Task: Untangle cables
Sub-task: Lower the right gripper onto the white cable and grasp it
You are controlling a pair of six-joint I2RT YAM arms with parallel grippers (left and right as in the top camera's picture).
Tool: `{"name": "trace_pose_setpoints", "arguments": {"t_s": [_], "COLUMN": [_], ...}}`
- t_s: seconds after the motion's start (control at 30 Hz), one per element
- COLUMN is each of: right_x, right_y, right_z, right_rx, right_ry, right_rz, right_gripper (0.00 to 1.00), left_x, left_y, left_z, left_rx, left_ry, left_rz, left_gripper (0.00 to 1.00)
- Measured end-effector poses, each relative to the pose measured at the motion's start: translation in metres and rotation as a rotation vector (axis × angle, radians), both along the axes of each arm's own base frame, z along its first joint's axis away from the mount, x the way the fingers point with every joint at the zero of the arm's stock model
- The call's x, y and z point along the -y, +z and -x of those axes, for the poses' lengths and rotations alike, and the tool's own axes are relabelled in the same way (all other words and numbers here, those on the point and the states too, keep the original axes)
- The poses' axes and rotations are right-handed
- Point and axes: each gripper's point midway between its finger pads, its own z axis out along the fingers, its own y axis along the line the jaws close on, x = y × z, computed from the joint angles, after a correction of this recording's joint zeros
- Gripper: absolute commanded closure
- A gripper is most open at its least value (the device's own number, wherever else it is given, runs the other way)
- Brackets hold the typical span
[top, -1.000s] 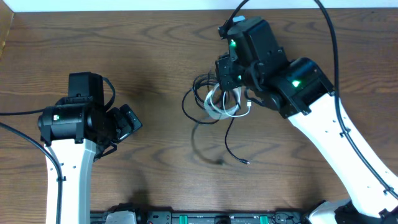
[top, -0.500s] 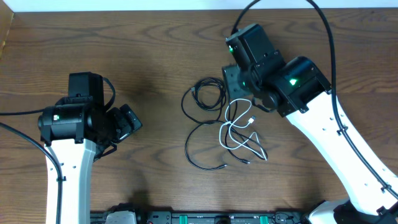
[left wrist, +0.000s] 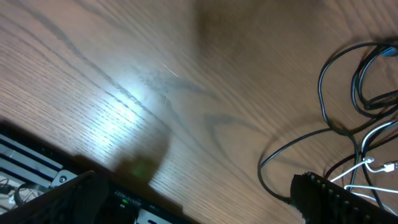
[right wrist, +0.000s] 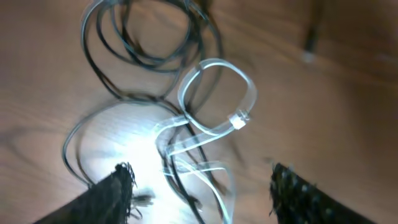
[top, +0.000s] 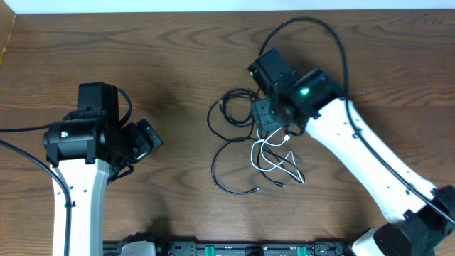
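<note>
The cables lie loose on the wooden table. A black coil sits at the upper left of the bunch, and a black loop lies below it. The white cable crosses thin black strands on the right. My right gripper hovers well above the bunch, open and empty. In the right wrist view its fingers straddle the white cable, below the black coil. My left gripper is open and empty, well left of the cables. In the left wrist view black cables show at the right.
The robot base rail runs along the table's front edge and shows in the left wrist view. Thick black arm cables arc over the right arm. A pale wall strip borders the far edge.
My right gripper held the bunched cables, then let go. They dropped and spread out on the table. The right arm then moved lower over them. The left arm has not moved.
</note>
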Motion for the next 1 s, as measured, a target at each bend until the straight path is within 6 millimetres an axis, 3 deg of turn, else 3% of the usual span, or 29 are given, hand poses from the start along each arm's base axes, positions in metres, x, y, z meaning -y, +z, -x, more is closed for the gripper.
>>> {"name": "trace_pose_setpoints", "arguments": {"t_s": [0.2, 0.37, 0.8, 0.93, 1.0], "right_x": [-0.021, -0.014, -0.003, -0.006, -0.009], "right_y": [-0.054, -0.082, -0.112, -0.118, -0.120], "right_z": [-0.002, 0.012, 0.026, 0.019, 0.015], "right_rx": [-0.029, -0.096, -0.151, -0.119, -0.101], "right_ry": [-0.035, -0.130, -0.298, -0.323, -0.339], "right_rz": [-0.118, -0.124, -0.129, -0.163, -0.184], "right_gripper": [0.36, 0.41, 0.38, 0.47, 0.58], "left_x": [0.000, 0.000, 0.000, 0.000, 0.000], "left_y": [0.000, 0.000, 0.000, 0.000, 0.000], "left_z": [0.000, 0.000, 0.000, 0.000, 0.000], "left_rx": [-0.002, -0.002, -0.002, -0.002, -0.002], "left_ry": [0.000, 0.000, 0.000, 0.000, 0.000], "left_rz": [0.000, 0.000, 0.000, 0.000, 0.000], "left_gripper": [0.01, 0.01, 0.01, 0.01, 0.01]}}
